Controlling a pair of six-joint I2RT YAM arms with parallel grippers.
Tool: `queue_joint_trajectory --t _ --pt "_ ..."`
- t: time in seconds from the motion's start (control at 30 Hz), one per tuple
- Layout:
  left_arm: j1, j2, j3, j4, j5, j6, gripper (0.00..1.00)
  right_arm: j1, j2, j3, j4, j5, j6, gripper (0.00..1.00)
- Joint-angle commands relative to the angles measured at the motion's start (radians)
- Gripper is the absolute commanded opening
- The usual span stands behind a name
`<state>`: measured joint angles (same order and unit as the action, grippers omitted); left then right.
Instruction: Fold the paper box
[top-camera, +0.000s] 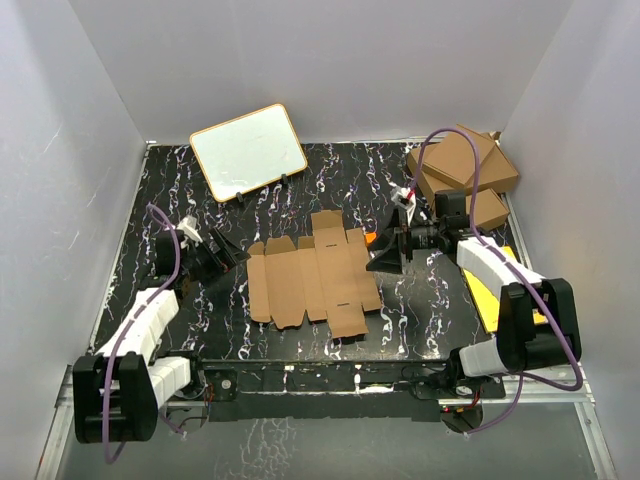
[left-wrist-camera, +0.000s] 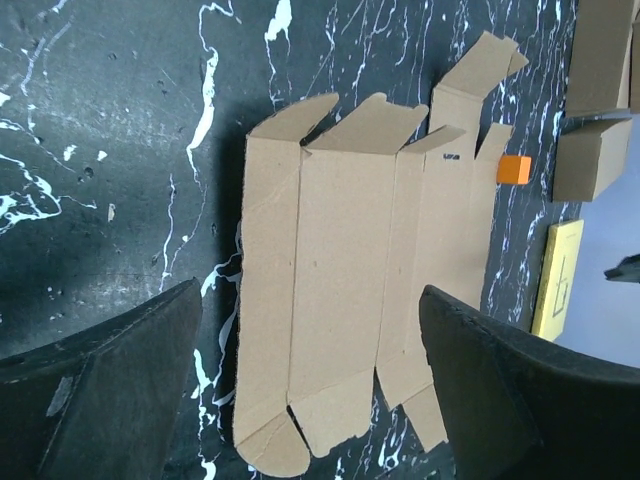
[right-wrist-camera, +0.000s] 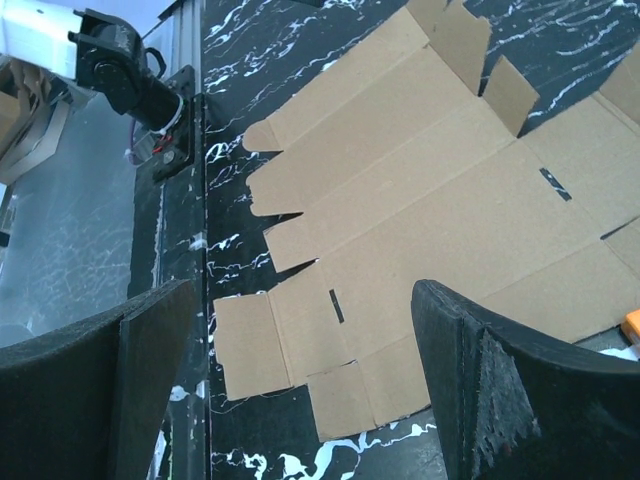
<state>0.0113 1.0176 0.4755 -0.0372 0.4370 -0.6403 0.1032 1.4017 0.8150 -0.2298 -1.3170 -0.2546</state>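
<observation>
The paper box (top-camera: 312, 280) is lying flat and unfolded near the middle of the black marbled table (top-camera: 200, 190), between the two arms. It is showing plain brown cardboard, unmarked. It is a die-cut piece of several long panels lying side by side, divided by crease lines, with tabbed flaps sticking out along both its far and its near edges. Some tabs are rounded at the corners, others are cut square, and a few short slots are showing in the panels. In the left wrist view a couple of flaps are lifting slightly and casting a shadow, while the rest is lying flush on the table.

The left gripper (top-camera: 215, 255) is hovering just left of the paper box, its fingers (left-wrist-camera: 120, 390) standing wide apart and holding nothing. The right gripper (top-camera: 392, 250) is hanging at the box's right edge. Its fingers (right-wrist-camera: 500, 390) are likewise spread wide and gripping nothing, with cardboard showing in the gap between them.

A small orange block (left-wrist-camera: 514, 169) is sitting just beside the far right part of the cardboard. Three larger brown cartons (top-camera: 465, 172) are resting in the far right corner, a yellow sheet (top-camera: 497, 295) is lying under the right arm, and a whiteboard (top-camera: 248, 150) is propped at the far edge.
</observation>
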Motion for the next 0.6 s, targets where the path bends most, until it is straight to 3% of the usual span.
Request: queue_joint_trajectory --t 0.0,0.13,0.33,0.57 --pt "0.013 0.052 0.009 0.067 0.099 -0.002 0.86 0.006 0.011 -0.029 0.182 0.069 0.092 0.98" --pt "0.013 0.107 -0.005 0.092 0.112 -0.001 0.83 0.011 0.044 -0.016 0.14 0.143 0.065 0.99" --pt "0.012 0.124 0.003 0.071 0.075 0.001 0.76 0.013 0.077 -0.063 0.216 0.286 0.185 0.84" --pt "0.013 0.11 -0.02 0.066 0.05 -0.018 0.75 0.012 0.138 -0.094 0.29 0.288 0.311 0.73"
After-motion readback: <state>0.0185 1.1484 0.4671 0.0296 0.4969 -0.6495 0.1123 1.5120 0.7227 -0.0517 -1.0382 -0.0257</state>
